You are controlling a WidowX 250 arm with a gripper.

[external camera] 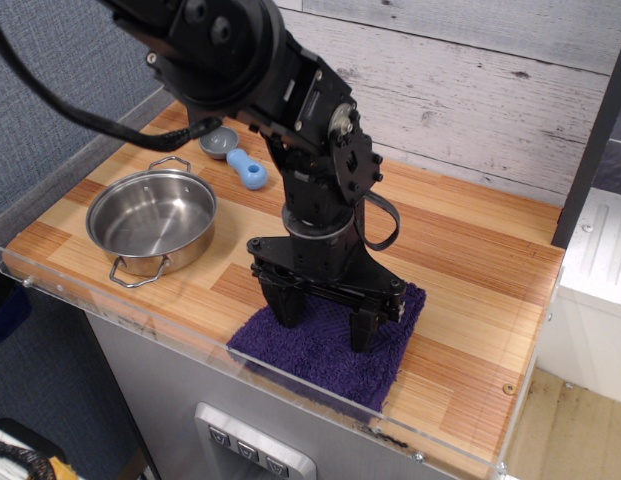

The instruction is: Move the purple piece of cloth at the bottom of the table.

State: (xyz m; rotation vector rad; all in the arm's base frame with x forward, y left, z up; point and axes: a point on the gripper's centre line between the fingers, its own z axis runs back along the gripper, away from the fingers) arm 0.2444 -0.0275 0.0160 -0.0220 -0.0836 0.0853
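Table [470, 260] planks fill the middle of the frame, striped light and reddish-brown, with a clear acrylic rim along the lower edge. The black arm is seen descending from the upper left, ending in the pincer [325, 322], whose two fingers are spread wide and planted on the purple piece of cloth [325, 350]. The cloth is not pinched between them; it appears to be pressed down from above. It lies at the lower centre of the frame, its near edge touching or just beside the acrylic rim. A steel pot [152, 217] stands at the left, well apart from the cloth, and a small blue scoop [237, 158] is seen behind it near the back wall.

Judged from this, the main risk is that the cloth is pushed further against the rim, so that it bunches or rides up over the edge; that would be caused by continued downward drag toward the lower frame. Slipping of the fingers over the terry pile is also possible if pressure is eased unevenly, leaving the cloth skewed.

The back of the cloth is hidden by the pincer body. Whether its near corner overhangs the rim cannot be told. The arm's upper part is cut off by the frame.
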